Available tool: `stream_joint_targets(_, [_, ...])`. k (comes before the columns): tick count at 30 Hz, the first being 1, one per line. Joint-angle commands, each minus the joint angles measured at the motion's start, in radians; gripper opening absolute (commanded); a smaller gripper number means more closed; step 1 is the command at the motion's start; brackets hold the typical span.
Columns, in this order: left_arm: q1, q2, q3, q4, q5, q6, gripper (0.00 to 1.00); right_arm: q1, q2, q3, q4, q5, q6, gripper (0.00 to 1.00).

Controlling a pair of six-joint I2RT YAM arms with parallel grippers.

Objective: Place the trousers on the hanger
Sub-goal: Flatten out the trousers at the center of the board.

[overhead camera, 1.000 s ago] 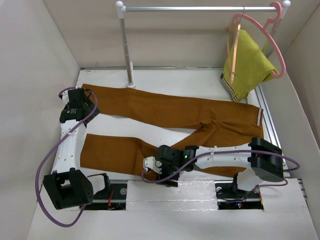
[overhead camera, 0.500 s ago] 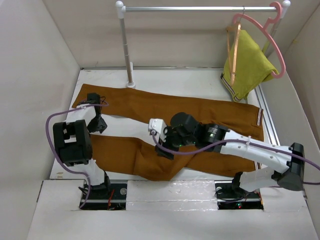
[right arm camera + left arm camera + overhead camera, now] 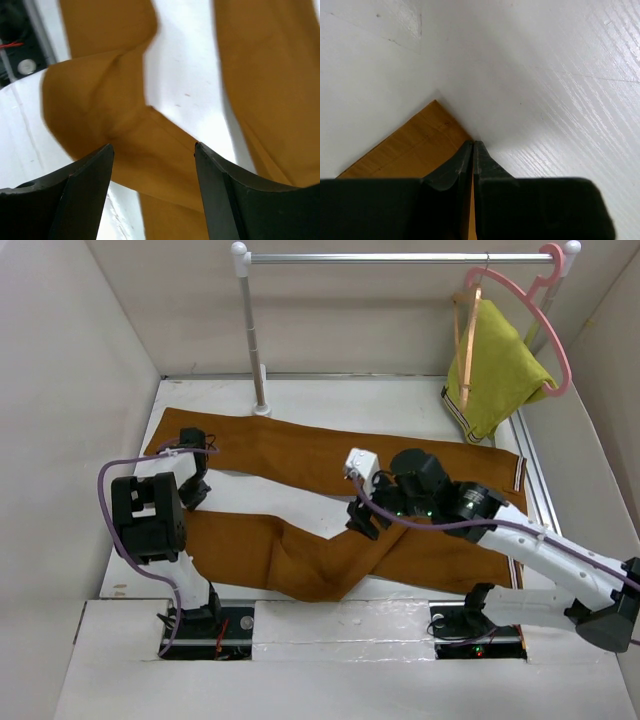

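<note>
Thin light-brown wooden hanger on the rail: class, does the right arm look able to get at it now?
Probably yes: the right claw is open and empty, and the wooden hanger hangs partly exposed, though the pink plastic hanger and yellow-green garment crowd it.

White arms (image 3: 540, 545), purple cables (image 3: 103, 485), seemingly black fingers (image 3: 82, 195)

I can pass along the bare white table strip (image 3: 262, 496) between the legs of the rust-brown cloth trousers (image 3: 300, 450); my left gripper blocks the far left
</note>
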Motion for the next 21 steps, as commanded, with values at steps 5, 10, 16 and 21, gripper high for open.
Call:
stream_joint_targets(5, [0.015,-0.005,0.029,-0.033,0.007,-0.037,0.00,-0.258,-0.108,-0.012,-0.079,-0.007,-0.016,0.72])
stream_joint_targets(10, [0.046,-0.098,0.283,-0.077,-0.054,-0.006,0.00,-0.450,-0.149,-0.130,-0.083,-0.055,0.032,0.72])
stream_joint_targets(16, [0.070,-0.056,0.373,-0.082,-0.212,0.015,0.00,-0.694,-0.218,-0.243,-0.063,-0.102,0.075,0.72])
stream_joint_targets(21, [0.103,0.049,0.488,-0.110,-0.345,-0.037,0.00,-0.895,-0.224,-0.288,-0.047,-0.121,0.084,0.73])
